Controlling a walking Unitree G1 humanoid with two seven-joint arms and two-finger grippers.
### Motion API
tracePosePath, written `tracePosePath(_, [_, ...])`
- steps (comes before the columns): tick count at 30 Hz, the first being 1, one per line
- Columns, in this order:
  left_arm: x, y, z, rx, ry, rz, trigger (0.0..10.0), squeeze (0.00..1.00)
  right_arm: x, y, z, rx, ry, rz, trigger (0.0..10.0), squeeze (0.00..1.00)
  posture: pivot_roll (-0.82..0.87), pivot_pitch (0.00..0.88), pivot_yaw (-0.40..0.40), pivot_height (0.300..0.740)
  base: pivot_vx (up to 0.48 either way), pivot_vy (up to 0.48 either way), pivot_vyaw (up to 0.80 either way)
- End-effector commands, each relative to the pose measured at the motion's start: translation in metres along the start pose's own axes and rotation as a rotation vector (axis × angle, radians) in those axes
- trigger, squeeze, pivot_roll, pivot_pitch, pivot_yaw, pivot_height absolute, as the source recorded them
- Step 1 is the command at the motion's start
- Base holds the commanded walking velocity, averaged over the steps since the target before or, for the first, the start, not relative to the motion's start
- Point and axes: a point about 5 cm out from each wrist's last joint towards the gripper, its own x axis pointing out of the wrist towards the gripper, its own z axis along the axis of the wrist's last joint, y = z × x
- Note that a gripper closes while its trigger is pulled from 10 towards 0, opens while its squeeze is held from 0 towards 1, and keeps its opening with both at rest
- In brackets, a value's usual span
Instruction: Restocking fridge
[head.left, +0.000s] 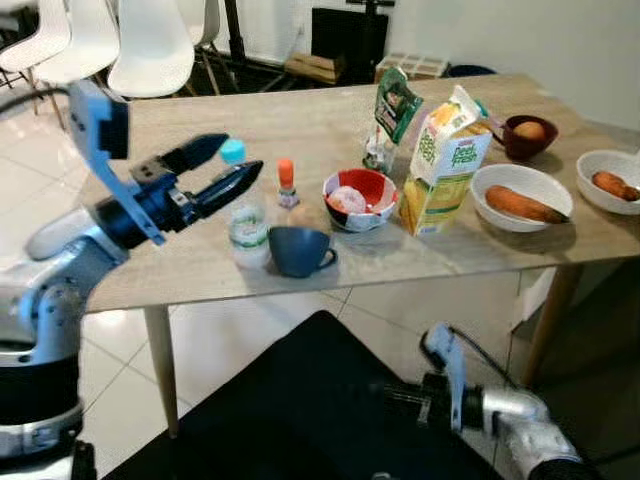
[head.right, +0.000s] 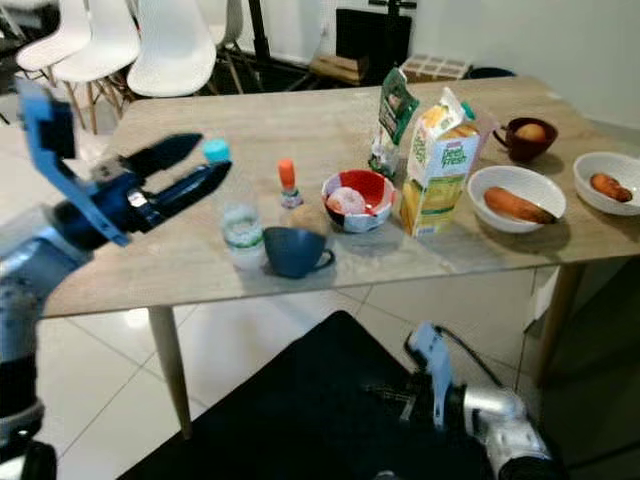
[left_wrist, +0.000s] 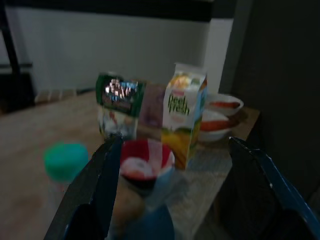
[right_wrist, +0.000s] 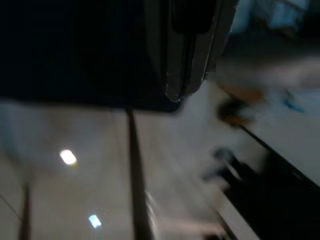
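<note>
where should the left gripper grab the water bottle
Grip the water bottle around its clear body below the teal cap, coming level from the robot's left. It stands upright, the cup crowds its right, and the open left gripper is already on the free side.

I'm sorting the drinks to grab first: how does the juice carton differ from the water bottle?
The juice carton is a tall, opaque box printed yellow and green; the water bottle is shorter, clear and round with a teal cap. The left gripper is open at the bottle's cap; the carton stands untouched. Both stand upright on the table.

white chairs (head.left: 150, 45) behind table | black stand (head.left: 350, 35) | tiled floor (head.left: 240, 340)
</note>
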Motion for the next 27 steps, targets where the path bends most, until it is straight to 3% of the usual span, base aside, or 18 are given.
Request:
tracePosePath(1, [0.001, -0.003, -0.008, -0.01, 0.022, 0.005, 10.0, 0.0, 0.003, 0.005, 0.014, 0.015, -0.079, 0.05, 10.0, 0.0, -0.08, 0.106, 0.063, 0.74, 0.0, 0.0, 0.0])
tracePosePath(3, [0.002, -0.005, -0.013, -0.019, 0.033, 0.0, 10.0, 0.0, 0.006, 0.007, 0.04, -0.014, -0.184, 0.078, 10.0, 0.0, -0.08, 0.104, 0.063, 0.74, 0.0, 0.0, 0.0])
tracePosePath(4, [0.002, -0.005, -0.013, -0.019, 0.033, 0.0, 10.0, 0.0, 0.006, 0.007, 0.04, -0.014, -0.184, 0.078, 10.0, 0.0, -0.08, 0.104, 0.063, 0.74, 0.0, 0.0, 0.0])
tracePosePath(7, [0.003, -0.007, -0.015, -0.028, 0.041, -0.001, 10.0, 0.0, 0.007, 0.011, 0.08, -0.045, -0.324, 0.124, 10.0, 0.0, -0.08, 0.096, 0.06, 0.74, 0.0, 0.0, 0.0])
tracePosePath(14, [0.002, -0.006, -0.019, -0.01, 0.059, 0.036, 10.0, 0.0, 0.006, 0.015, 0.124, -0.111, -0.462, 0.126, 10.0, 0.0, -0.07, 0.091, 0.055, 0.74, 0.0, 0.0, 0.0])
tracePosePath(19, [0.002, -0.004, -0.02, 0.01, 0.07, 0.062, 10.0, 0.0, 0.014, 0.005, 0.136, -0.217, -0.433, -0.042, 10.0, 0.0, -0.08, 0.091, 0.056, 0.74, 0.0, 0.0, 0.0])
tracePosePath(22, [0.003, -0.002, -0.015, 0.057, 0.074, 0.101, 10.0, 0.0, 0.022, -0.016, 0.157, -0.279, -0.439, -0.323, 10.0, 0.0, -0.08, 0.094, 0.059, 0.74, 0.0, 0.0, 0.0])
tracePosePath(23, [0.003, -0.002, -0.015, 0.057, 0.074, 0.101, 10.0, 0.0, 0.022, -0.016, 0.157, -0.279, -0.439, -0.323, 10.0, 0.0, -0.08, 0.094, 0.059, 0.74, 0.0, 0.0, 0.0])
tracePosePath(25, [0.004, -0.001, -0.004, 0.112, 0.074, 0.127, 10.0, 0.0, 0.029, -0.028, 0.173, -0.325, -0.438, -0.481, 10.0, 0.0, -0.08, 0.1, 0.055, 0.74, 0.0, 0.0, 0.0])
tracePosePath(27, [0.004, -0.001, -0.004, 0.112, 0.074, 0.127, 10.0, 0.0, 0.029, -0.028, 0.173, -0.325, -0.438, -0.481, 10.0, 0.0, -0.08, 0.1, 0.055, 0.74, 0.0, 0.0, 0.0])
